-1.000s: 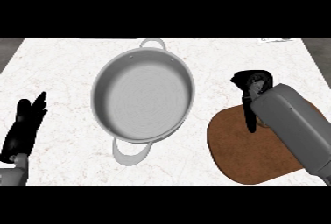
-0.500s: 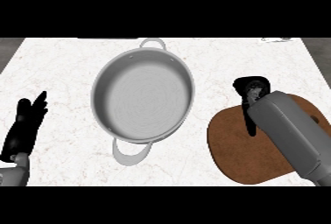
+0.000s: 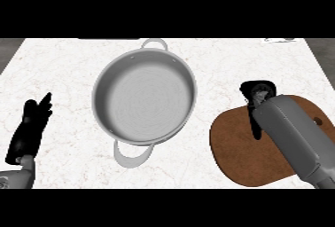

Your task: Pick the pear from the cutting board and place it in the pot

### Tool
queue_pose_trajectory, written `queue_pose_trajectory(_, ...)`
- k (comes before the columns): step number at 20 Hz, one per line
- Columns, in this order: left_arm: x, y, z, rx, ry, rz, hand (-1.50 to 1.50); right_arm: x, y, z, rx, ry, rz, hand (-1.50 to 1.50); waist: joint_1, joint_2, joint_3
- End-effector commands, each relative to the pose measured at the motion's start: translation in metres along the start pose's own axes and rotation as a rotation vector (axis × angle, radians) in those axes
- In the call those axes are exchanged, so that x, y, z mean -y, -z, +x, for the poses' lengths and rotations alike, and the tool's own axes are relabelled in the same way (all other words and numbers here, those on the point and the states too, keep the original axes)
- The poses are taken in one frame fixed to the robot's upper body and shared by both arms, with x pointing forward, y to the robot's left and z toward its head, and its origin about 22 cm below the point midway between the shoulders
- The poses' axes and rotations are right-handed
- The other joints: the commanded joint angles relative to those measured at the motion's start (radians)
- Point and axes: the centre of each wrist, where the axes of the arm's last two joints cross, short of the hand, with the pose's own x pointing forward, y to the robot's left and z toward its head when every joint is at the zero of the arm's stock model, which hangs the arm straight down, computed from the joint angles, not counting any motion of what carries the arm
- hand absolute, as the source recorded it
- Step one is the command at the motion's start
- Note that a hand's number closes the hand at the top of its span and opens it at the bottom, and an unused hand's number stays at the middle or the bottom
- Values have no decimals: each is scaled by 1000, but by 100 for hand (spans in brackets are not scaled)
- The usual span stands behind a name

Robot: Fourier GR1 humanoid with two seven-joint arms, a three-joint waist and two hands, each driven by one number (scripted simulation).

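The grey pot (image 3: 144,95) with two loop handles stands in the middle of the white counter, and nothing lies in it. At the right lies the brown round cutting board (image 3: 245,153). My right hand (image 3: 258,94) hangs over the board's far left edge, with its grey forearm crossing the board. No pear shows anywhere; the hand and forearm cover that part of the board. My left hand (image 3: 29,128) rests open at the left edge, fingers pointing up, apart from the pot.
The marble counter (image 3: 59,66) runs wide on both sides of the pot. A small pale object (image 3: 281,40) sits at the far right corner. The pot's near handle (image 3: 133,155) points toward me.
My right hand has drawn slightly nearer and to the right, onto the cutting board's far edge. The left hand has moved slightly to the right; the pot has not moved.
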Motion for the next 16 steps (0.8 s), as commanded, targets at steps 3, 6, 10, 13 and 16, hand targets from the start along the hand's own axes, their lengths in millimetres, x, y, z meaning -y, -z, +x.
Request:
queue_pose_trajectory(3,-12,1,14,14,-1,14,0,-10,9,-1,-18,18,15,-150,-1,-1,0)
queue_pose_trajectory(6,-8,-12,-6,-6,4,12,0,-17,9,5,-17,-7,30,-150,-1,-2,0)
queue_pose_trajectory(10,5,-14,2,24,-1,18,0,-23,33,-25,-26,21,44,-150,2,-1,0)
queue_pose_trajectory(13,-11,5,-3,10,-2,8,0,-25,37,-2,-13,18,54,150,2,1,0)
queue_pose_trajectory(16,-4,3,30,4,-9,2,0,-31,38,10,57,12,-16,150,6,2,1)
